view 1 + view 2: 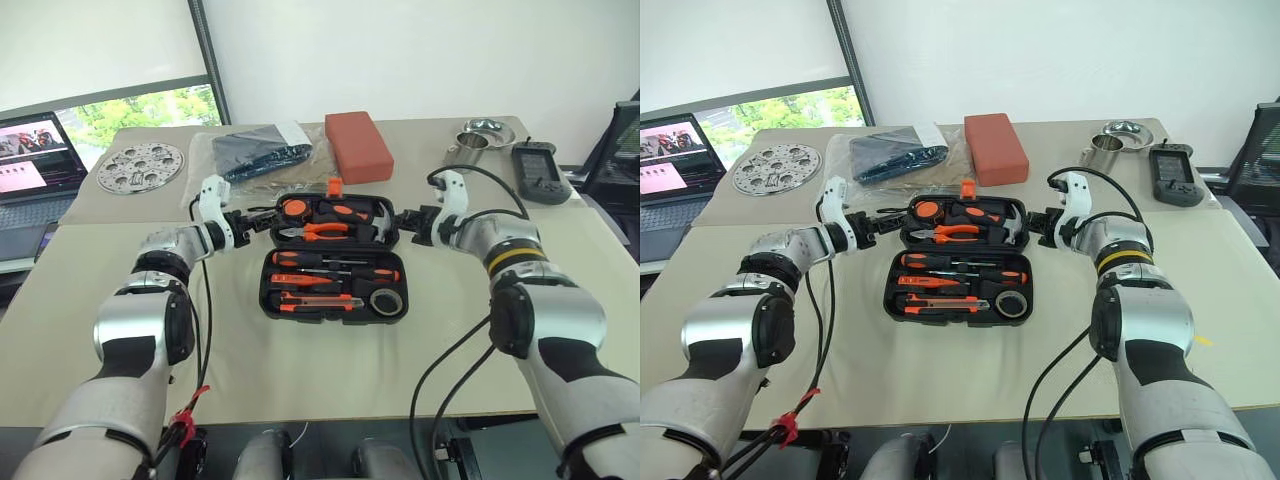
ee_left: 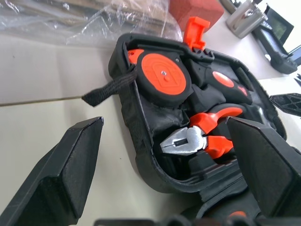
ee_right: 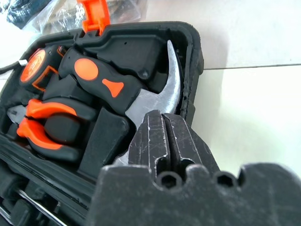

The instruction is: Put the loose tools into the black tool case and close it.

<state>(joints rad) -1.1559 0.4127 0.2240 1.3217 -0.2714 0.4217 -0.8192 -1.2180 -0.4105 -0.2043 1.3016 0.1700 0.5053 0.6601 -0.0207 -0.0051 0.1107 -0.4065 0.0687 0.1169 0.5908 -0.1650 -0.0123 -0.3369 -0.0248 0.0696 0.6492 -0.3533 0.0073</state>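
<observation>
Black tool case lies open mid-table, between both grippers | near half: screwdrivers, utility knife, tape roll slotted | far half: pliers, hammer, tape measure | left gripper fingers spread at case's left edge | right gripper pinched closed, empty, at right edge | beyond: red block, plastic bag

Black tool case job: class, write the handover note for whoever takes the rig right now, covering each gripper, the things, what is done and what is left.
Left gripper: open, at the lid's left edge.
Right gripper: shut, empty, at the lid's right edge.
Black tool case: lies open mid-table, orange latch at the far edge.
Done: screwdrivers, utility knife and tape roll sit in the near half.
Left: fold the far half over and latch it.
</observation>
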